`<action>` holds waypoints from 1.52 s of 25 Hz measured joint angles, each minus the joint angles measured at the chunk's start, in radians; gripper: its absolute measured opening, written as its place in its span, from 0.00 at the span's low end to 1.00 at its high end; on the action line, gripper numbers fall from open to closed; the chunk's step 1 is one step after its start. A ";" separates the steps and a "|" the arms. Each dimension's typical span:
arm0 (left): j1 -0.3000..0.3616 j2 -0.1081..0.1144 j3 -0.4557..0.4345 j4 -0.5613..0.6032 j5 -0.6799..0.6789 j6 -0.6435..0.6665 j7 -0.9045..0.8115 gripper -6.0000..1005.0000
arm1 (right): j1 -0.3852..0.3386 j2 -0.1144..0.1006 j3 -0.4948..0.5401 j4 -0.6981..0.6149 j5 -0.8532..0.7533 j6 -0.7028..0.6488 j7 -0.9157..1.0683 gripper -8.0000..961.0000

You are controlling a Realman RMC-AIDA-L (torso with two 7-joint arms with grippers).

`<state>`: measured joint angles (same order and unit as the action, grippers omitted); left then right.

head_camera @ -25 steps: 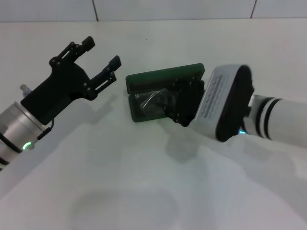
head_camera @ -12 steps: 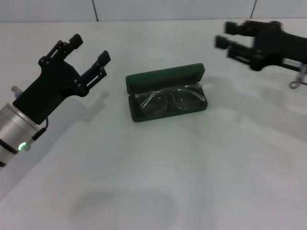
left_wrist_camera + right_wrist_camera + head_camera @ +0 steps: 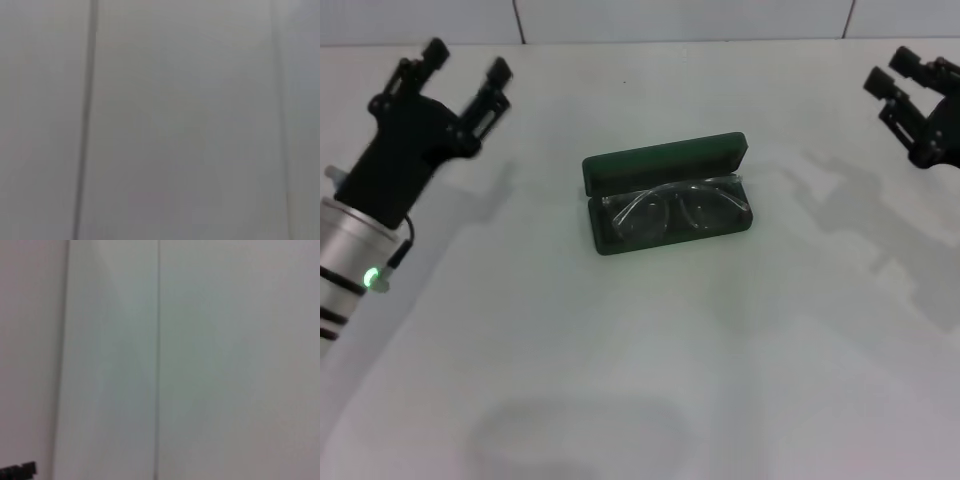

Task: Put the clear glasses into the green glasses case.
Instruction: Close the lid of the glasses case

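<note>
- Head view: green glasses case [image 3: 665, 195] lying open near the middle of the white surface [image 3: 650, 360], lid [image 3: 665, 162] raised along the far edge, tray toward the robot.
- Clear glasses [image 3: 672, 212] resting inside the case's tray, lenses side by side along its length, frame within the tray's rim.
- Left hand [image 3: 463, 68] up at the far left, well apart from the case, black fingers [image 3: 492, 85] spread with an open gap between them, holding nothing.
- Silver wrist section behind it with a small green light [image 3: 368, 276] lit.
- Right hand [image 3: 903, 82] at the far right edge, partly cut off, also well apart from the case; two dark finger pieces visible with space between them, parted and empty.
- Soft shadows of both arms on the surface, one beside the left hand and one between the case and the right hand.
- Faint rounded patch [image 3: 575, 435] on the surface nearer the robot, too dim to identify.
- Left wrist view: only a pale grey wall or panel with a dark vertical seam [image 3: 84, 125]; neither hand nor case visible.
- Right wrist view: similar pale panel with a thin vertical seam [image 3: 157, 360] and a small black part [image 3: 17, 471] at one corner, not identifiable.
</note>
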<state>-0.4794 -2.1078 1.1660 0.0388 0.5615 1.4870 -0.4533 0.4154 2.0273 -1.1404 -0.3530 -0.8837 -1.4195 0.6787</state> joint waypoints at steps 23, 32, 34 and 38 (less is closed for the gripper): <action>-0.347 0.014 0.410 0.252 0.368 -0.706 -0.807 0.75 | -0.009 -0.011 0.040 0.116 0.265 -0.006 -0.158 0.71; -0.322 0.016 0.502 0.288 0.377 -0.743 -0.865 0.75 | -0.009 -0.014 0.040 0.118 0.263 -0.005 -0.177 0.75; -0.300 0.017 0.495 0.303 0.374 -0.734 -0.871 0.75 | -0.009 -0.014 0.039 0.118 0.259 -0.005 -0.184 0.75; -0.252 0.018 0.460 0.363 0.366 -0.732 -0.868 0.75 | -0.008 -0.014 0.039 0.116 0.251 -0.004 -0.187 0.75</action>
<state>-0.7312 -2.0901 1.6258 0.4018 0.9273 0.7550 -1.3213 0.4073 2.0130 -1.1014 -0.2365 -0.6322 -1.4234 0.4915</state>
